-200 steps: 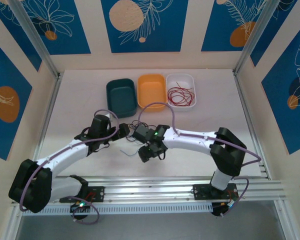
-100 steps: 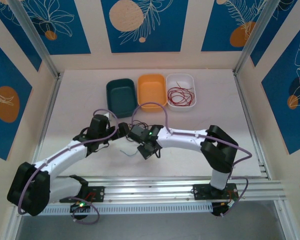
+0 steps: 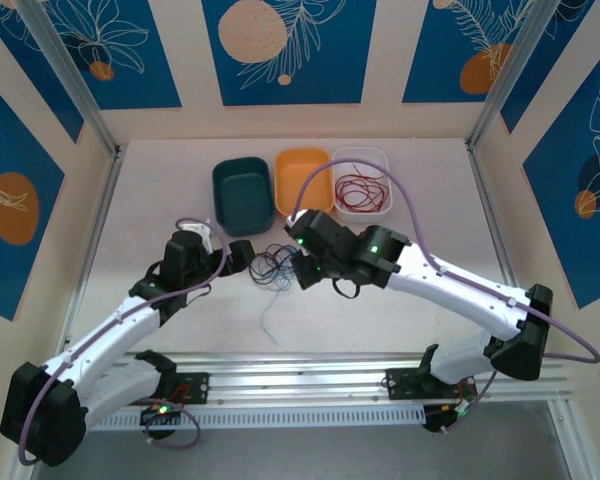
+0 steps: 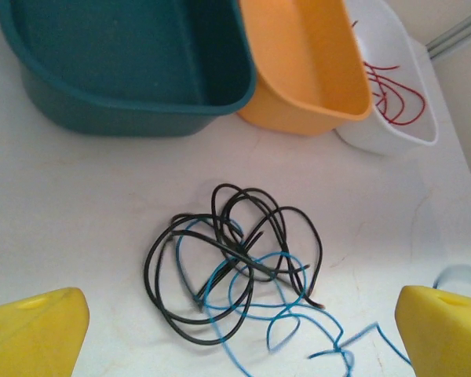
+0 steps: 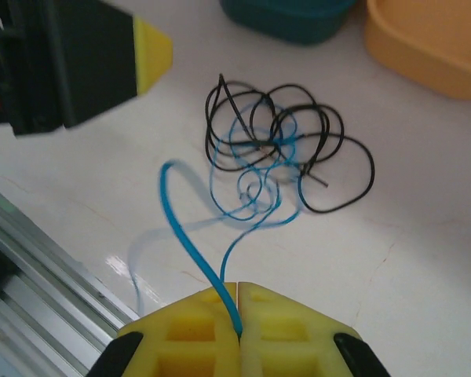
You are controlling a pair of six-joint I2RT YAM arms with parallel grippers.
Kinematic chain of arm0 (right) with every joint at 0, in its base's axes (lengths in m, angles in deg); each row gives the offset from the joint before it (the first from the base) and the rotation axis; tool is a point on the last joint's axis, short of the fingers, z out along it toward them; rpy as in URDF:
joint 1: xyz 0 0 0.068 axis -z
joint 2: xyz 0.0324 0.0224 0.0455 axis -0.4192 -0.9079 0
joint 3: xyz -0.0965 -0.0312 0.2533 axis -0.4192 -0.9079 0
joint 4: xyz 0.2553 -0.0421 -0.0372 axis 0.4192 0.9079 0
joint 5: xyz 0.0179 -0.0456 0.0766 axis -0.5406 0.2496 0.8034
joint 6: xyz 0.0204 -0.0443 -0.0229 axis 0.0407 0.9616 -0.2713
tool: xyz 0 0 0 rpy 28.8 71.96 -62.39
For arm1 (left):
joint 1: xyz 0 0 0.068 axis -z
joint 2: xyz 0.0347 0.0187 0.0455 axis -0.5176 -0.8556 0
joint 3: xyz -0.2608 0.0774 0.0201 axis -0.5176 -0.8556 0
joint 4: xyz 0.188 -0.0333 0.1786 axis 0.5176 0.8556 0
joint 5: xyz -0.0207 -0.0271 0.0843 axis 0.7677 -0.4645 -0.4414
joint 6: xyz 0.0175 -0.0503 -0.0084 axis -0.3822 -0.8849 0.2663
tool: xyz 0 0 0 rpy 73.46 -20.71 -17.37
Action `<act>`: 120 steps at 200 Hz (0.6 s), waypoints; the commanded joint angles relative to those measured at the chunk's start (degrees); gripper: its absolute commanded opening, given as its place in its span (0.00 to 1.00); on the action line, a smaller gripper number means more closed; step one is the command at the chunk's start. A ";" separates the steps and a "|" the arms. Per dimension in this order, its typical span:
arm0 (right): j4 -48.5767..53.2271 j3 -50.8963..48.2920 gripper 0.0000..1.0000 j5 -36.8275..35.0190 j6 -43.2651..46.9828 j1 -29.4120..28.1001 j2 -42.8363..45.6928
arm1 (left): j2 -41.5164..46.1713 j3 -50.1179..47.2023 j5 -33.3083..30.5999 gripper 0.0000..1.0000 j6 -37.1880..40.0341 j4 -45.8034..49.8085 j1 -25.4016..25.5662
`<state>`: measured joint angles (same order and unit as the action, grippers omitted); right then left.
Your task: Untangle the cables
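Top external, and the tangle of cables (image 3: 274, 265) sits at mid-frame on the table (image 3: 400, 240), with the left gripper (image 3: 242, 256) just to its left and the right gripper (image 3: 302, 270) just to its right. One pale blue strand trails away toward the lower frame. Up top, a red cable (image 3: 363, 190) lies on its own in the white tray (image 3: 360, 218), beside the orange tray (image 3: 290, 165) and the teal tray (image 3: 218, 190). Left wrist now: the yellow pads (image 4: 35, 330) stand spread wide at the bottom corners, holding nothing. The knot lies between and just beyond them, the black cable (image 4: 161, 259) looping round, the blue cable (image 4: 243, 310) threaded through it and running off lower right. Right wrist: its pads (image 5: 282, 330) are pressed together at the bottom edge, pinching the blue cable, which rises from them into the knot at upper centre. These wires look hair-light, limp yet springy, and slick enough to slip from a loose pinch. A hard tug would likely drag the whole bundle or cinch it. The best hold, I'd say, is an outer black loop on the left side, pinned while blue is eased out.
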<state>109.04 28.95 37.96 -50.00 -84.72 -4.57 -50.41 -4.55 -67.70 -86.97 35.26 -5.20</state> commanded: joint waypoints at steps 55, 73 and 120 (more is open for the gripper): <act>1.13 10.02 0.00 7.17 1.27 9.74 3.02 | 2.29 -2.66 13.28 1.00 8.94 -17.03 0.00; 1.01 12.58 0.00 8.59 1.44 12.55 2.73 | 0.93 -2.51 14.95 1.00 10.63 -19.92 1.57; -2.66 15.94 0.00 15.20 1.07 18.08 2.87 | -7.12 -0.08 12.48 0.94 21.12 -24.98 8.94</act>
<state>108.67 42.44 48.39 -49.41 -68.05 -2.93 -53.51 -6.41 -55.72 -73.33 15.07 0.68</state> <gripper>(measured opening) 0.050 0.965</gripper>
